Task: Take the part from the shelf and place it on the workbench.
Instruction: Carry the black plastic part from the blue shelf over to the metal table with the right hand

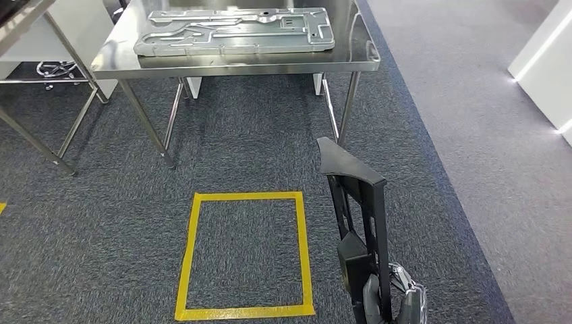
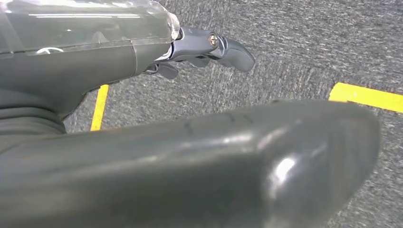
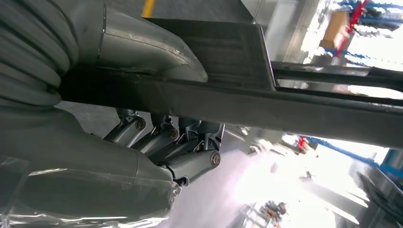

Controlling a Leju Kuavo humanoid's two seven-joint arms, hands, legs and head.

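Note:
A long black part (image 1: 357, 202) stands upright at the lower right of the head view, and my right hand (image 1: 386, 302) grips its lower end. In the right wrist view the thumb (image 3: 142, 42) lies over the black part (image 3: 294, 107) and the fingers (image 3: 185, 147) wrap its other side. The steel workbench (image 1: 115, 57) stands ahead across the carpet, well beyond the part. My left hand (image 2: 119, 61) hangs over the carpet with its fingers (image 2: 223, 47) stretched out and nothing in them.
A flat grey metal plate (image 1: 236, 30) lies on the workbench. A yellow tape square (image 1: 193, 256) marks the carpet in front of it. Another steel table (image 1: 27, 20) stands at the far left, and white panels (image 1: 546, 61) at the far right.

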